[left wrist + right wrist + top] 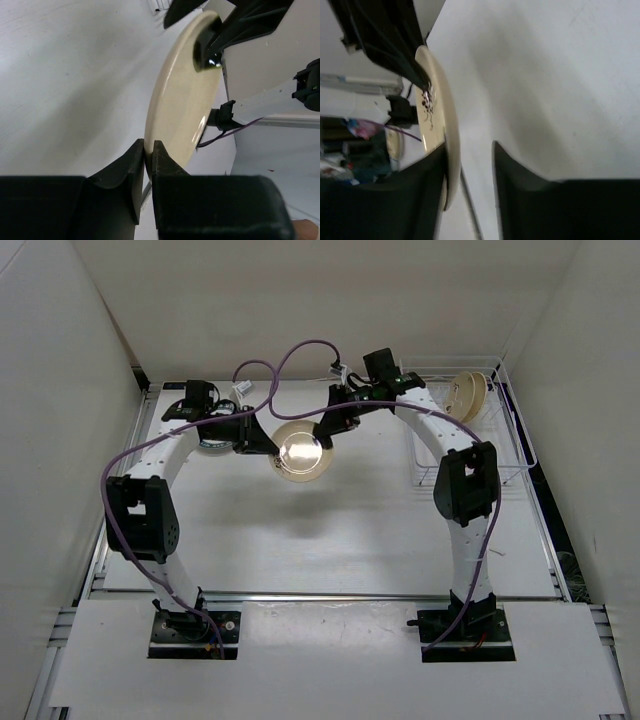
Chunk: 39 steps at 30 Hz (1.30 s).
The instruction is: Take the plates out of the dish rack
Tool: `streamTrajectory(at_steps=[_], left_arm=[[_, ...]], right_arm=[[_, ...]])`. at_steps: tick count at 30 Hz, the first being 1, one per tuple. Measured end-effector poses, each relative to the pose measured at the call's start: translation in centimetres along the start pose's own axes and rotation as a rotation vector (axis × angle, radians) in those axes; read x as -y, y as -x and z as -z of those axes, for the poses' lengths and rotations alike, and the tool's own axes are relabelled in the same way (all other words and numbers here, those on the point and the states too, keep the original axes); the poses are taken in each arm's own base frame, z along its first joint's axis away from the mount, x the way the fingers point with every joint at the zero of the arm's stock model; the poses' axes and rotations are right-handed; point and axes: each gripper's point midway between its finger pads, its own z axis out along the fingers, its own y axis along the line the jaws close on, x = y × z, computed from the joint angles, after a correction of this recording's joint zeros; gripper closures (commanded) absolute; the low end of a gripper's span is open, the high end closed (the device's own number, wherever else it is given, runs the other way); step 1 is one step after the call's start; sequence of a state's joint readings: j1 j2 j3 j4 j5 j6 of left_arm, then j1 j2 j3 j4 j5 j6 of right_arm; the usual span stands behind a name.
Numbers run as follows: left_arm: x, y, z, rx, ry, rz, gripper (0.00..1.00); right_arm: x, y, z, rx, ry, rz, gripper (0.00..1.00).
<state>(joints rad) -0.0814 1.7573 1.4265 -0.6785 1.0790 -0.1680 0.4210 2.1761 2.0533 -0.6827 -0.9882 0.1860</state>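
Above mid-table (330,540), top view: one cream plate (300,453) held in air between left gripper (268,445) and right gripper (328,435), which sit on opposite rims. One dish rack (520,455) far right, well apart from it. Racked plates (468,395): two, as far as can be told.

Left wrist view: left gripper (148,147) clamped on near rim of cream plate (182,100).

Right wrist view: right gripper (469,150) jaws parted wider than rim. Cream plate (435,115) touches one finger, clear gap to other.

Judgement: plate now left arm's to carry.
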Motion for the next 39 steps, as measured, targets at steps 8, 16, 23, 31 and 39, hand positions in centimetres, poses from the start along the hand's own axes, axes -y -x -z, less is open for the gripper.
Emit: streamTrajectory(at_steps=[8,16,23,31,39], left_arm=[[-2.8,1.0,-0.8,0.064,0.154,0.127,0.9],[-8.3,6.2,-3.2,0.143,0.271,0.3,0.9],[-13.1,13.0,-6.3,0.217,0.274,0.244,0.9],[-18.5,10.6,-11.7,0.134,0.297,0.251,0.9],[-20.1,9.2,-14.2,0.092,0.312,0.221,0.56]], right_arm=[[4.6,0.6,1.9,0.045,-0.219,-0.005,0.14],[6.8,1.5,11.3,0.19,-0.519,-0.014,0.14],[-1.4,-0.6,15.4,0.272,-0.56,0.121,0.13],[-3.0,-5.6,16.0,0.232,-0.576,0.116,0.13],[-1.3,-6.5,17.0,0.219,-0.623,0.081,0.12]])
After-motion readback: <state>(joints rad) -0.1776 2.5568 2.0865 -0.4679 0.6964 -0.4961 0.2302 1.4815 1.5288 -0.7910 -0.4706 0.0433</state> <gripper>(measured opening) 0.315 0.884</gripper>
